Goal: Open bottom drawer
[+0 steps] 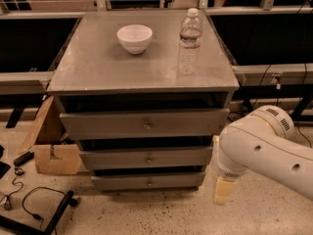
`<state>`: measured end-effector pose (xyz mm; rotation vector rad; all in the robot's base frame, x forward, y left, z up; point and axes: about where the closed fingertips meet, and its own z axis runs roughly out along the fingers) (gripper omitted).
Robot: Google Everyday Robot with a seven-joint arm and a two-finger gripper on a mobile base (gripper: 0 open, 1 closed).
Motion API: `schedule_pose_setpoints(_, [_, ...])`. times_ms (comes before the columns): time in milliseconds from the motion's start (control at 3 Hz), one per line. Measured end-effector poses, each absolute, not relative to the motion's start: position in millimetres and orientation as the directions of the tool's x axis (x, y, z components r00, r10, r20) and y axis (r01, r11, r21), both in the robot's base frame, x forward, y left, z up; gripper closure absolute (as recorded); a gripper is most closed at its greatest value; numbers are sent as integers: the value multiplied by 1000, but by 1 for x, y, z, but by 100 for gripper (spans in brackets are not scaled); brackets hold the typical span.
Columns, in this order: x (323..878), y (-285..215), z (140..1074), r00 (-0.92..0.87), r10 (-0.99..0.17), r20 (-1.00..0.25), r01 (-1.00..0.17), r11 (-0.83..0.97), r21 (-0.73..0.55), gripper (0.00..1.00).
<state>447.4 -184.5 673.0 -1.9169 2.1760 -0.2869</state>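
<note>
Hanging near the floor, just right of the grey three-drawer cabinet (107, 67): cream block-shaped gripper (222, 190) under a white rounded arm (264, 146), its grasp impossible to tell. Sitting lowest in the cabinet, left of the gripper and untouched: narrow grey bottom drawer (122, 182) with small brassy knob (149, 182). Standing on top: white bowl (134, 37), clear plastic bottle (189, 40).

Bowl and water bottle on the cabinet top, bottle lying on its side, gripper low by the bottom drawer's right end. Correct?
No. The camera view shows the water bottle standing upright on the cabinet top, not on its side. The rest holds: the bowl is there too, and the gripper is low by the right end of the bottom drawer.
</note>
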Motion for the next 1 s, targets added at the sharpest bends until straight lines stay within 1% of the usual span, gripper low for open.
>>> schedule_pose_setpoints(333, [463, -178, 640, -116, -993, -33, -949, 120, -293, 0])
schedule_pose_setpoints(667, [494, -156, 540, -106, -993, -56, -954, 117, -277, 0])
schedule_pose_setpoints(1000, [511, -144, 483, -110, -992, -64, -952, 124, -278, 0])
